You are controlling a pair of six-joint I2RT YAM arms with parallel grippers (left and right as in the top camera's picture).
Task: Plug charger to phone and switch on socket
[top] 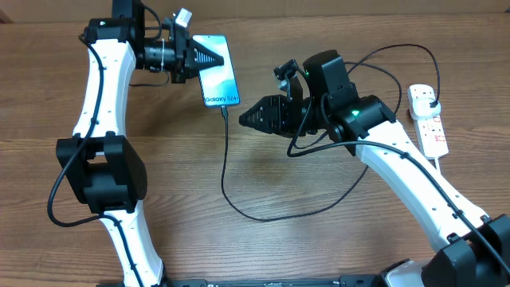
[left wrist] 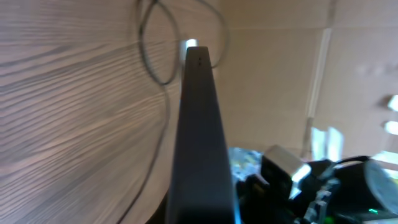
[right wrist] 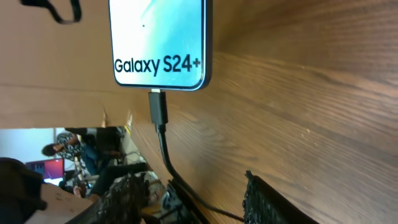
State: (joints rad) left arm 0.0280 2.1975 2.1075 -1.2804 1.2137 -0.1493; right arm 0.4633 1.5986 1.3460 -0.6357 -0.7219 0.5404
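One view, right wrist, shows charger [right wrist: 158, 107] plugged in; right fingers [right wrist: 268, 200] spread, left fingers [top: 207, 57] pinch phone [right wrist: 158, 37].

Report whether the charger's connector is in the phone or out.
In. In the right wrist view the charger's connector sits butted into the bottom edge of the phone, with no gap showing between them.
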